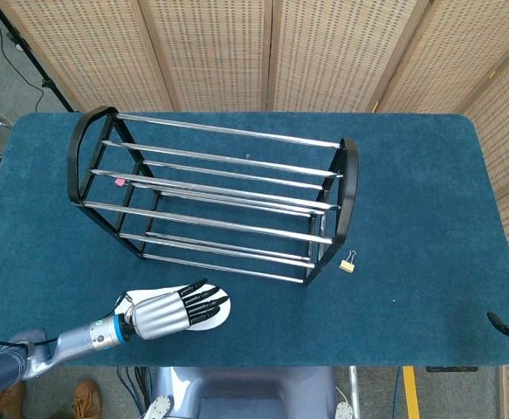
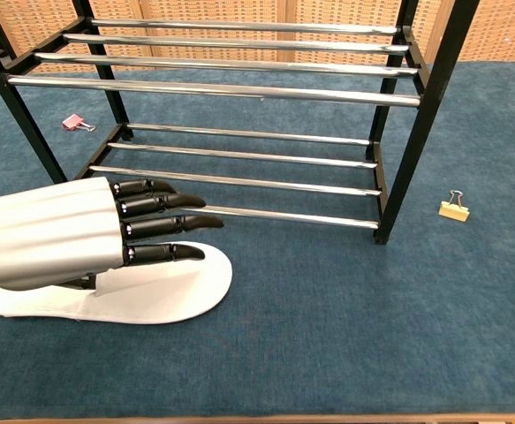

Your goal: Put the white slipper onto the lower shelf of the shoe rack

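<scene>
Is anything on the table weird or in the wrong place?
Two small binder clips look stray: a yellow binder clip lies on the table beside the shoe rack, and a pink binder clip lies behind the rack's other end. The white slipper lies flat under the left hand. Nothing looks spilled or broken.

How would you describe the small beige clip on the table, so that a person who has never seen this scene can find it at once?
Start at the black and chrome shoe rack on the blue table. Go to the foot of its right end frame on the near side; the beige binder clip lies on the cloth just outside it, apart from the rack. The other clip, the pink clip, lies at the rack's left end.
</scene>
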Action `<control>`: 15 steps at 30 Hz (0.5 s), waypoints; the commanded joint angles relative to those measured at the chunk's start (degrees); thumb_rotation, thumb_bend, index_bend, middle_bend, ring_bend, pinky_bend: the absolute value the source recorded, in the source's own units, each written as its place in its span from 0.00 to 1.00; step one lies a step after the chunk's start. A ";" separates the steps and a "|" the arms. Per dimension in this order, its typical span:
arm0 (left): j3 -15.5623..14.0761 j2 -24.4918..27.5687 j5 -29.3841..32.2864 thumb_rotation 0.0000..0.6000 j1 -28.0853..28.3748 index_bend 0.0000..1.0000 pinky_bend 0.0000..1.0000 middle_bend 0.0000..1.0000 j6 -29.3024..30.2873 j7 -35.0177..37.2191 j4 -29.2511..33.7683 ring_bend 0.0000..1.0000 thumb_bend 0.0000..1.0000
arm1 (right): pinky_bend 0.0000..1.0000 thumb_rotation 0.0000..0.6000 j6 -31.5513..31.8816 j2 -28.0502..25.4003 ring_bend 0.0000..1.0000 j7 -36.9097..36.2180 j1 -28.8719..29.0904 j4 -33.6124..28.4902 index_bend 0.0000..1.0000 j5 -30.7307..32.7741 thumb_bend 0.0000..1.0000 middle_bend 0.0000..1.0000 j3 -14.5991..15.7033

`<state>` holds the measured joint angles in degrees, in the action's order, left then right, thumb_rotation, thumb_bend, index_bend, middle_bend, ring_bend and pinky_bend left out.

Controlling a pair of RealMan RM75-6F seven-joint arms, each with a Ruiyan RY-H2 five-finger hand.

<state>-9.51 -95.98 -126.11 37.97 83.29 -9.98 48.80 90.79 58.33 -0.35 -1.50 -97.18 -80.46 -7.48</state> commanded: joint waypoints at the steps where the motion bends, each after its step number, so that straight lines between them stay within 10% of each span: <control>1: -1.05 -1.36 -0.37 1.00 0.33 0.28 0.28 0.15 1.44 0.82 -2.45 0.16 0.22 | 0.00 1.00 -0.02 0.02 0.00 0.14 0.00 -0.01 0.00 -0.04 0.06 0.00 0.04; 15: -4.31 -5.37 1.27 1.00 0.91 0.48 0.40 0.33 3.19 6.38 -8.87 0.29 0.46 | 0.00 1.00 -0.61 0.14 0.00 0.92 0.23 -0.29 0.00 -0.08 0.06 0.00 0.27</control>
<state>-13.29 -100.85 -125.16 38.87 85.92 -4.67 40.59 90.21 58.47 0.56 -1.28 -97.45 -80.56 -7.22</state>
